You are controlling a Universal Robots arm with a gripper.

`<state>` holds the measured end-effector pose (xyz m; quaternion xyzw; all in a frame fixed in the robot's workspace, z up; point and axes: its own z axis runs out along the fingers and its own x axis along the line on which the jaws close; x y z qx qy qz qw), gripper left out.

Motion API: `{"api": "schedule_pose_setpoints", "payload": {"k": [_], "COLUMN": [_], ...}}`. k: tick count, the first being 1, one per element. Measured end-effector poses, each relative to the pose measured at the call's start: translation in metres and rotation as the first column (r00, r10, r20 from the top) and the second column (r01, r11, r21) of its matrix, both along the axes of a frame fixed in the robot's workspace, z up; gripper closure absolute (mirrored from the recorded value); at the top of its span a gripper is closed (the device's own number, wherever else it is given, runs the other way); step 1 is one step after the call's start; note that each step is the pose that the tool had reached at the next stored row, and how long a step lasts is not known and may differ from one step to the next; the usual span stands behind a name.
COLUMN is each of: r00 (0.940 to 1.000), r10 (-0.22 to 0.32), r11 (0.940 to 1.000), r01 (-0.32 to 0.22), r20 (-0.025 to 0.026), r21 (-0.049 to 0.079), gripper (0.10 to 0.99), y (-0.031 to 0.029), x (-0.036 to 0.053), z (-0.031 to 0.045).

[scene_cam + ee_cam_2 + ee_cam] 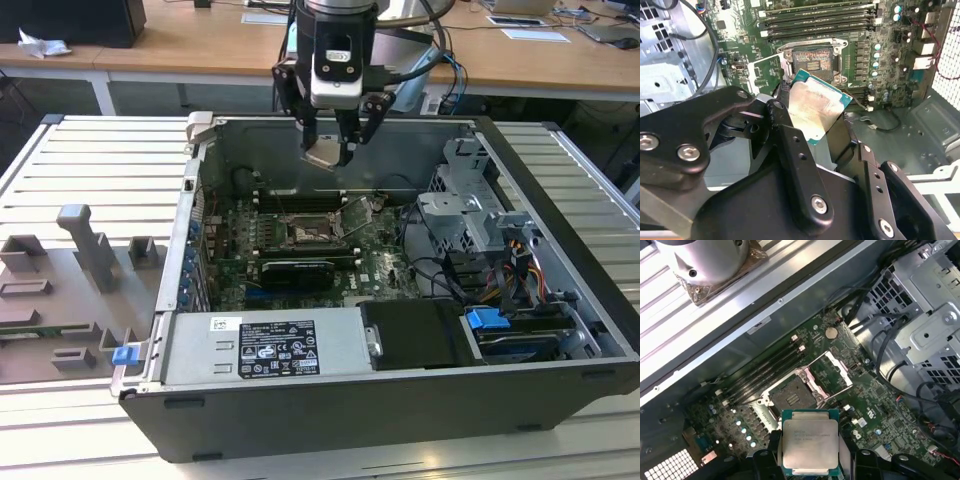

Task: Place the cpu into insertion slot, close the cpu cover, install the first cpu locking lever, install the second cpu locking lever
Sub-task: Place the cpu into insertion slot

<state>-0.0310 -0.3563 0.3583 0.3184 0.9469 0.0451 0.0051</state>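
My gripper (pixel 330 150) hangs above the open computer case, shut on the cpu (pixel 326 153), a flat square chip with a pale silver top. In the second wrist view the cpu (pixel 815 107) (pixel 808 442) sits tilted between the black fingers (pixel 790 145), over the green motherboard. The insertion slot (pixel 790 395) (pixel 810 61) (pixel 305 232) lies bare below it, a dark square socket with a metal rim. The cpu cover (pixel 839 368) (pixel 360 215) is swung open beside the slot, a thin silver frame with a cut-out centre.
Long black memory slots (pixel 300 195) run behind the socket, and a black card (pixel 295 272) lies in front. A metal drive cage with cables (pixel 470 200) fills the exterior view's right. The power supply (pixel 265 347) spans the near side. Grey fixtures (pixel 85 250) stand outside the case.
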Motion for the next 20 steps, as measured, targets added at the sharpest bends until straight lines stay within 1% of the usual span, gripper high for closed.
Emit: {"api": "schedule_pose_setpoints", "payload": {"k": [4, 8, 13, 17, 20], "r00": [0.9992, 0.9968, 0.9916, 0.9847, 0.9844], "r10": [-0.039, -0.08, -0.129, -0.174, -0.176], "r11": [0.9992, 0.9968, 0.9916, 0.9847, 0.9844], "r01": [0.039, 0.08, 0.129, 0.174, 0.176], "r20": [0.0, 0.0, 0.0, 0.0, 0.0], "r21": [0.0, 0.0, 0.0, 0.0, 0.0], "gripper": [0.549, 0.549, 0.549, 0.549, 0.549], "y": [0.0, 0.0, 0.0, 0.0, 0.0], "x": [0.0, 0.0, 0.0, 0.0, 0.0], "z": [-0.0002, -0.0005, -0.0009, -0.0019, -0.0041]}}
